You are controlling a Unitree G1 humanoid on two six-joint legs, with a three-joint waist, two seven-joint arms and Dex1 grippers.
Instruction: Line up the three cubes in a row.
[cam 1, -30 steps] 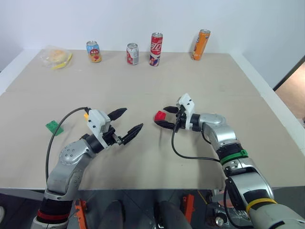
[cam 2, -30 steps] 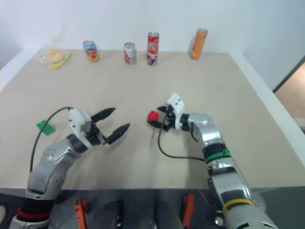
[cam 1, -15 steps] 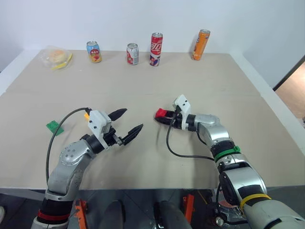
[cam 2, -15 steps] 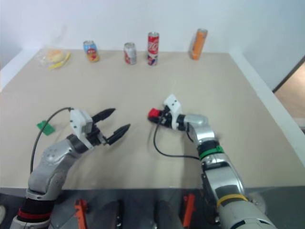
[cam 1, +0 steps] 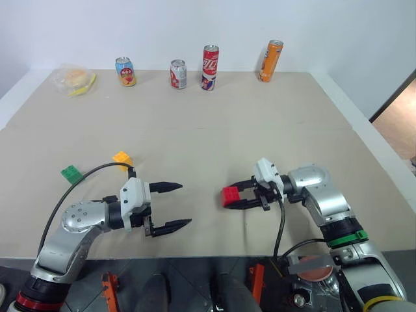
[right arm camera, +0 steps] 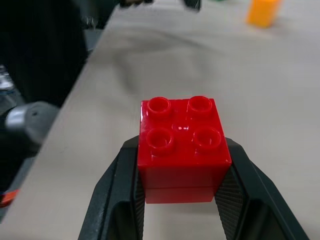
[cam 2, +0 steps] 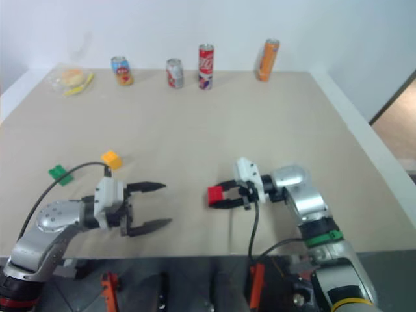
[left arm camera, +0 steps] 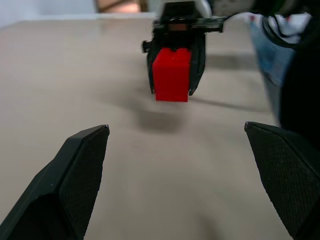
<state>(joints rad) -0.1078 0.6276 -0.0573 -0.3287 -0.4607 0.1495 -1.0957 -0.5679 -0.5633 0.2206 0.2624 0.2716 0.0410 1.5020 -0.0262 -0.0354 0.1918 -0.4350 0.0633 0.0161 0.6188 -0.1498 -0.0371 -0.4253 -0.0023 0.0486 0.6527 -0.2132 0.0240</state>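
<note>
The red cube (cam 1: 229,195) is clamped between the black fingers of my right gripper (cam 1: 233,196), held a little above the table near its front edge; the right wrist view shows its studded top (right arm camera: 182,132). To its left my left gripper (cam 1: 174,205) stands open and empty, pointing toward the red cube (left arm camera: 171,74). At the left of the table lie the yellow-orange cube (cam 1: 122,158) and the green cube (cam 1: 71,173), apart from each other and from both grippers.
Along the far edge stand several drink cans: a short colourful can (cam 1: 125,71), a short red-and-white can (cam 1: 178,73), a tall red can (cam 1: 209,66) and an orange can (cam 1: 271,60). A clear bag of food (cam 1: 74,78) lies at the far left corner.
My right gripper closed on the red cube and pulled it back toward the table's front edge. My left gripper drew back and turned to point right, uncovering the yellow-orange cube.
</note>
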